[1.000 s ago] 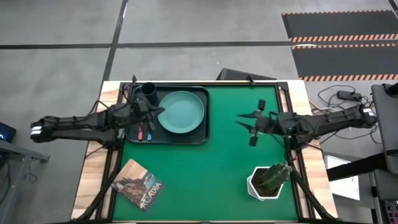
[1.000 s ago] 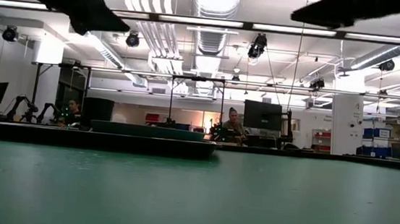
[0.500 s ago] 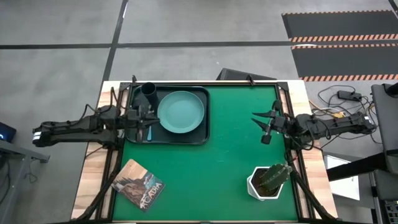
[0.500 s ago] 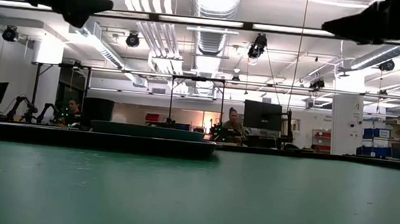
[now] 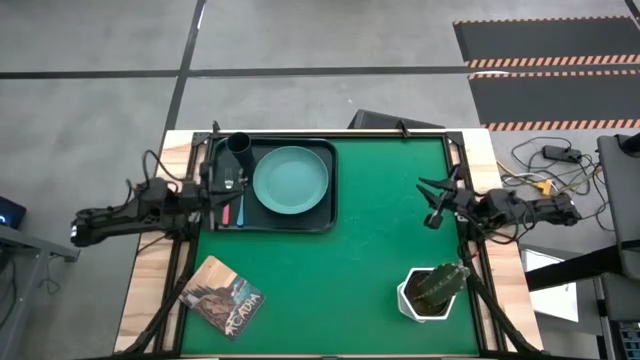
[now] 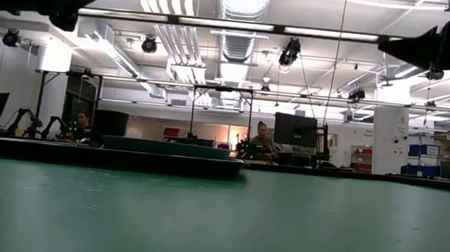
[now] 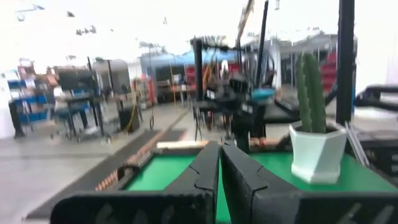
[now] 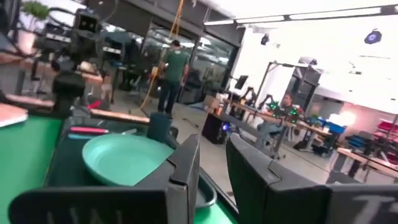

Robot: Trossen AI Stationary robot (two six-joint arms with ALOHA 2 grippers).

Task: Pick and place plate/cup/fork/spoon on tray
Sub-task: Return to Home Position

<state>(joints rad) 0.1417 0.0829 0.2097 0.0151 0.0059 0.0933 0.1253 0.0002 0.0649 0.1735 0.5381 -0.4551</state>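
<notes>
The black tray (image 5: 325, 195) lies at the table's far left. The teal plate (image 5: 290, 180), the black cup (image 5: 240, 148), the pink-handled fork (image 5: 227, 212) and the blue-handled spoon (image 5: 240, 210) all rest on its floor. My left gripper (image 5: 222, 188) hangs shut and empty above the tray's left rim. My right gripper (image 5: 428, 203) is open and empty near the table's right edge, pointing toward the tray. The right wrist view shows the plate (image 8: 124, 158), the cup (image 8: 159, 126) and the fork (image 8: 87, 129) beyond its fingers.
A white pot with a cactus (image 5: 432, 290) stands at the near right corner, and also shows in the left wrist view (image 7: 314, 149). A picture book (image 5: 223, 297) lies at the near left. Bare green mat (image 5: 340, 270) lies between the tray and the pot. People sit at desks beyond the table (image 6: 260, 141).
My left gripper has drawn back from over the tray's left part toward the table's left edge. My right gripper has drawn back from the middle right toward the table's right edge. The things on the tray have stayed still.
</notes>
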